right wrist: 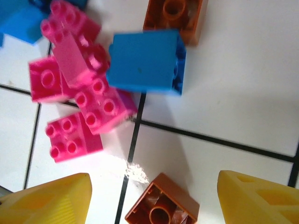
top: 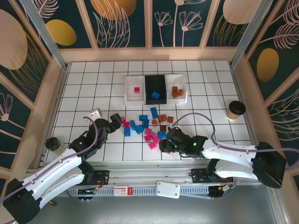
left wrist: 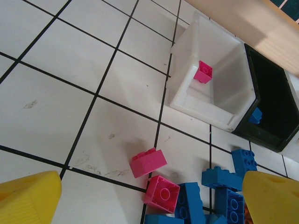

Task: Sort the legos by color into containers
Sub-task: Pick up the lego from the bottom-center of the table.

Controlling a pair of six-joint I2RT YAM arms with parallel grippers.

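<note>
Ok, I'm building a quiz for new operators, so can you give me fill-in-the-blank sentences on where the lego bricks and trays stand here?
1. The left white plastic tray holds one ___ lego brick.
2. The sorted blue lego brick lies in the ___ middle tray.
3. The orange-brown lego bricks lie in the white tray at the row's ___ end.
4. The open right gripper straddles a loose ___ brick.

Missing words: pink; black; right; orange-brown.

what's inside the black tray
One blue lego sits inside the black tray, by its wall nearest the arms. In the left wrist view the tray's wall covers part of that lego.
</note>
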